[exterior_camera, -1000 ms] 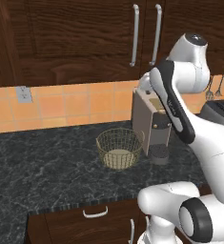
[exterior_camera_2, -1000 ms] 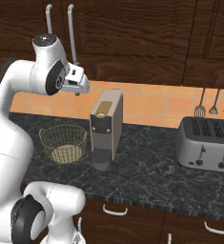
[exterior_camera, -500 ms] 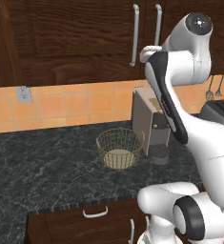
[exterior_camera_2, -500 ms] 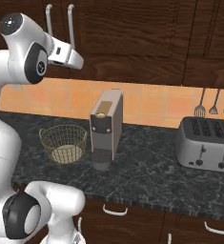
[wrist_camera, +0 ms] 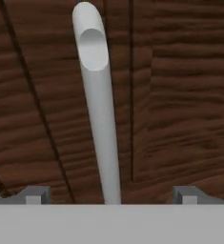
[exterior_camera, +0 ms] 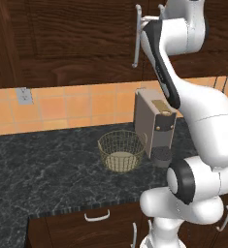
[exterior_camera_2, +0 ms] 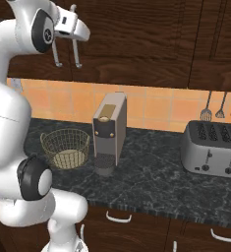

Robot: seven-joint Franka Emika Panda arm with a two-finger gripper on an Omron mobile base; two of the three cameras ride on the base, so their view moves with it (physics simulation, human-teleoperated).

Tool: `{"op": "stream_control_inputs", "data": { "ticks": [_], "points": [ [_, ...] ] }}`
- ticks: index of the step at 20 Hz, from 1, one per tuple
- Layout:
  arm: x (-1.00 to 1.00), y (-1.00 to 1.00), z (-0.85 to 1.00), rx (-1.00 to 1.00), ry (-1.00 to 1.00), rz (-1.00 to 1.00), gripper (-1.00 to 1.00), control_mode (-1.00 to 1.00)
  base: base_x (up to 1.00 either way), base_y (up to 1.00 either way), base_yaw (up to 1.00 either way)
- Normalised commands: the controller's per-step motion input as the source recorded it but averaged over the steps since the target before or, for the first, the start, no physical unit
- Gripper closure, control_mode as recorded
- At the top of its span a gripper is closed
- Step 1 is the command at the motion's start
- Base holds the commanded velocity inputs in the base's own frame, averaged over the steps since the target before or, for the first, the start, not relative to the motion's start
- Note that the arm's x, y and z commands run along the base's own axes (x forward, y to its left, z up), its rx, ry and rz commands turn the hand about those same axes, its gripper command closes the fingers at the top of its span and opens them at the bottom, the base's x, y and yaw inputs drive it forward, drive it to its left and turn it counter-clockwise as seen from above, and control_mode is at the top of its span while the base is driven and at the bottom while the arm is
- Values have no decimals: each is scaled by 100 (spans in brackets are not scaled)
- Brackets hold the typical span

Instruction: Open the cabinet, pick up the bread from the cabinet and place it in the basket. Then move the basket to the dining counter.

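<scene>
Two silver bar handles (exterior_camera_2: pixel 65 47) hanging side by side on the closed doors of the dark cabinet (exterior_camera: pixel 76 38), above the tiled wall. Arm raised high, gripper (exterior_camera_2: pixel 80 30) up at the handles, level with their upper part. Jaws spread wide: in the hand view two small grey tips, one (wrist_camera: pixel 35 195) at the lower left and one (wrist_camera: pixel 187 194) at the lower right, with one handle (wrist_camera: pixel 98 109) standing in the middle between them, rounded end on top. Not touching the tips as far as can be seen. Behind the handle only brown wood grain and a dark seam between the doors.

Below, on the black speckled worktop (exterior_camera: pixel 42 169), the wire basket (exterior_camera: pixel 121 150) standing upright, round, golden-tan, beige bottom, nothing inside. Just to its right a tall beige coffee machine (exterior_camera: pixel 154 126), near the basket but apart from it; dark round part at its foot. Farther right, seen from the right base view, a silver toaster (exterior_camera_2: pixel 213 147) at the far right of the worktop, well apart from the machine. Dark utensils (exterior_camera_2: pixel 220 108) hanging on the orange tiles above the toaster. Small grey wall socket (exterior_camera: pixel 23 96) on the tiles at the far left.

Under the worktop, dark drawers with small curved handles (exterior_camera: pixel 97 215).

Bread hidden from every view; doors shut, so cannot tell where inside it lies.
</scene>
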Motion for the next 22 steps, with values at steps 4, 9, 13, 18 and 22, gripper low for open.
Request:
{"op": "stream_control_inputs", "data": {
  "ticks": [4,9,13,18,22],
  "points": [
    [46,-9,-2,4,0,0,-100,-100,0,0,0],
    [48,0,-8,3,-3,1,-100,-100,0,0,0],
    [42,0,-26,0,-15,0,-100,-100,0,0,0],
    [28,0,-53,-1,-31,0,-100,-100,0,0,0],
    [26,0,-17,0,-14,0,-100,-100,0,0,0]
  ]
}}
